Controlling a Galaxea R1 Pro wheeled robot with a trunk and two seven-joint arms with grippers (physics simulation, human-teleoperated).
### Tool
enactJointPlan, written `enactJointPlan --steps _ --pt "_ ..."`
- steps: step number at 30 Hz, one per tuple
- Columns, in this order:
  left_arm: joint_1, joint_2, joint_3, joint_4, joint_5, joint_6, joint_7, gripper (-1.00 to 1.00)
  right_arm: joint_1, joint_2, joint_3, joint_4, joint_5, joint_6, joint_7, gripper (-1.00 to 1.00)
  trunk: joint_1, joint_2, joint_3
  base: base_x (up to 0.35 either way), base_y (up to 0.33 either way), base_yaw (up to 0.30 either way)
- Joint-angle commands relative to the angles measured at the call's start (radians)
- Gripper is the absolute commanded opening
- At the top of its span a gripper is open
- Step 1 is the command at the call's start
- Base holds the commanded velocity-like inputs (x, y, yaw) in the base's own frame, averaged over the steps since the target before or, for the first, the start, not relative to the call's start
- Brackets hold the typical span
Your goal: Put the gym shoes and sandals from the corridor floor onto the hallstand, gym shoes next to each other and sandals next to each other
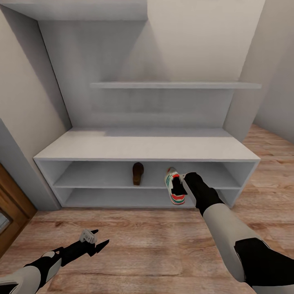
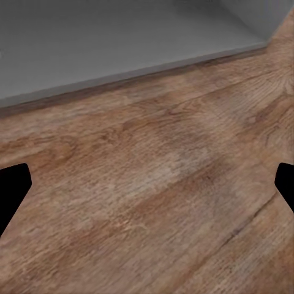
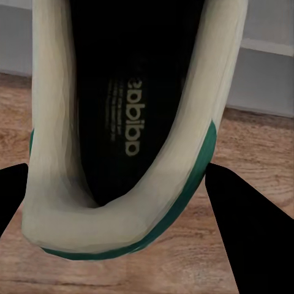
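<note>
The hallstand [image 1: 147, 149] spans mid-frame, one sandal [image 1: 138, 173] on its upper open shelf, and the right gripper [image 1: 182, 186] — jaws clamped on a gym shoe [image 1: 174, 188] at that shelf's front lip, lower centre-right. Best to lift the sole clear of the lip and slide in right of the sandal — plenty of room there. The left gripper [image 1: 94, 241], lower left, hangs spread and empty over the corridor floor [image 1: 155, 245].
</note>
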Motion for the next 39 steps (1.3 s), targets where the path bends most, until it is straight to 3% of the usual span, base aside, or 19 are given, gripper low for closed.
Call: enactJointPlan --steps 1,39 --pt "-0.001 0.0 0.003 0.0 -0.001 -0.002 -0.003 1.0 -0.001 0.0 0.003 -0.001 0.001 0.005 -0.004 -1.0 0.0 0.0 -0.001 0.008 0.0 0.0" --pt "-0.001 -0.002 0.003 0.0 -0.001 -0.002 -0.003 1.0 -0.001 -0.002 0.002 -0.003 0.002 0.005 -0.004 -1.0 0.0 0.0 -0.001 0.077 0.0 0.0"
